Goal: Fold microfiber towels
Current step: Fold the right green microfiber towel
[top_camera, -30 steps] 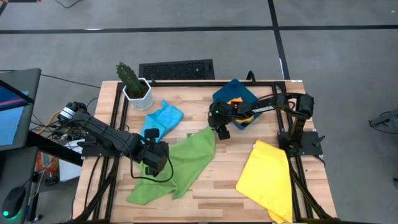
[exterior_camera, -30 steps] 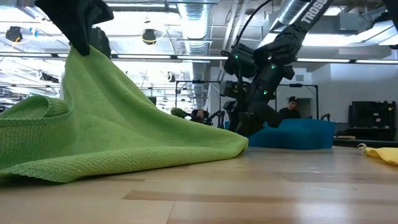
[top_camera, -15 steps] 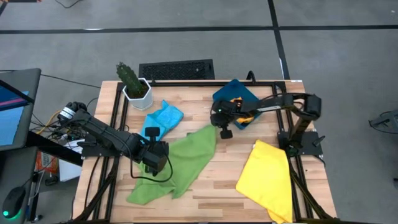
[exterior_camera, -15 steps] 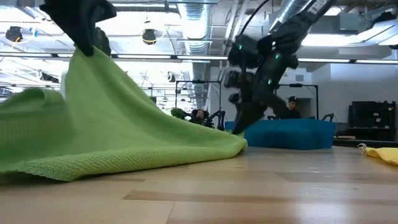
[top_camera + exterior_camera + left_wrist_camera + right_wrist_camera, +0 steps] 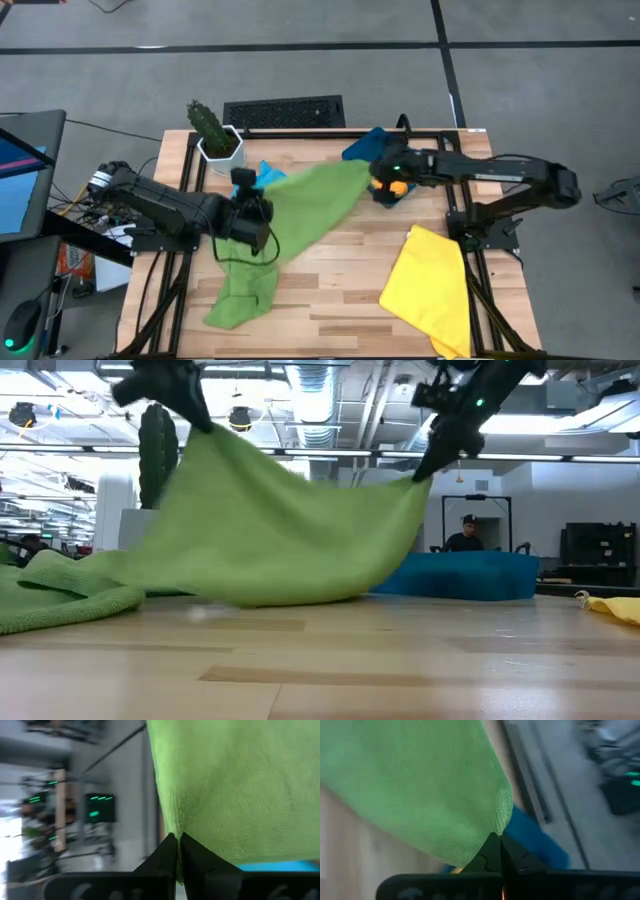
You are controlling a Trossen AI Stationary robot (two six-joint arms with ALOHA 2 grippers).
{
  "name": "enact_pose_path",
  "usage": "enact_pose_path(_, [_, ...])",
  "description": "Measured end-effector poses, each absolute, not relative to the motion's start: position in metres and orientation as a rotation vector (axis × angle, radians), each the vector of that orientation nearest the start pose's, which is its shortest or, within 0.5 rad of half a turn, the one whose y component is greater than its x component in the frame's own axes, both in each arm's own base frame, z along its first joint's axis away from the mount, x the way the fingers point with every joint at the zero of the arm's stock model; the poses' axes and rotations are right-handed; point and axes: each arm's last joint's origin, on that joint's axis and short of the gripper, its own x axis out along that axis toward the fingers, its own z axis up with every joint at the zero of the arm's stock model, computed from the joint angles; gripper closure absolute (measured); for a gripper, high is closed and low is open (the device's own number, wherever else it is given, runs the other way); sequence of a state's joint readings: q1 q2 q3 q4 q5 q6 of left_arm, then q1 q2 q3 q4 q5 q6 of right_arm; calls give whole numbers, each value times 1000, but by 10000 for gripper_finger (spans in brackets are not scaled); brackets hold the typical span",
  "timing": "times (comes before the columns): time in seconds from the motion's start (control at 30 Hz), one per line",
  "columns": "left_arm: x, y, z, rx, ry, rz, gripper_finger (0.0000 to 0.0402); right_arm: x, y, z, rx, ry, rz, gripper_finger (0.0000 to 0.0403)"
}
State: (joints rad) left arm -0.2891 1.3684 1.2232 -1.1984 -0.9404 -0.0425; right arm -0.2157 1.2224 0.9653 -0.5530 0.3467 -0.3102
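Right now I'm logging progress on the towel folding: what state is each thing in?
Green towel: lifted, stretched between both tools.
Left tool: shut on green towel.
Right tool: shut on green towel.
Yellow towel: lying unfolded.
Light blue towel: mostly covered.

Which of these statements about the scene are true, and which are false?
1. Both grippers hold the green towel. True: left gripper and right gripper are each shut on a corner.
2. The yellow towel hangs in the air. False: it lies on the table.
3. A cactus stands on the table. True.
4. The bin is red. False: it is dark teal.
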Motion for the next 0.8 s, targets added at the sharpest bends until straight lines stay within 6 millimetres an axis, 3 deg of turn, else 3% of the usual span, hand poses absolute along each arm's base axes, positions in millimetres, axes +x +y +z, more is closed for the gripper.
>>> enact_pose_path(0.17, [222,-23,322,800,1057,704,398,222,-58,299,-315,808,-509,390])
enact_pose_path(0.33, [209,-21,331,535,996,651,398,209,-41,305,-269,792,-468,393])
enact_pose_path(0.53, [203,-49,328,249,1004,406,400,201,-7,295,-148,859,-355,390])
enact_pose_path(0.8, [208,-104,315,38,1037,125,399,194,57,255,-39,931,-203,391])
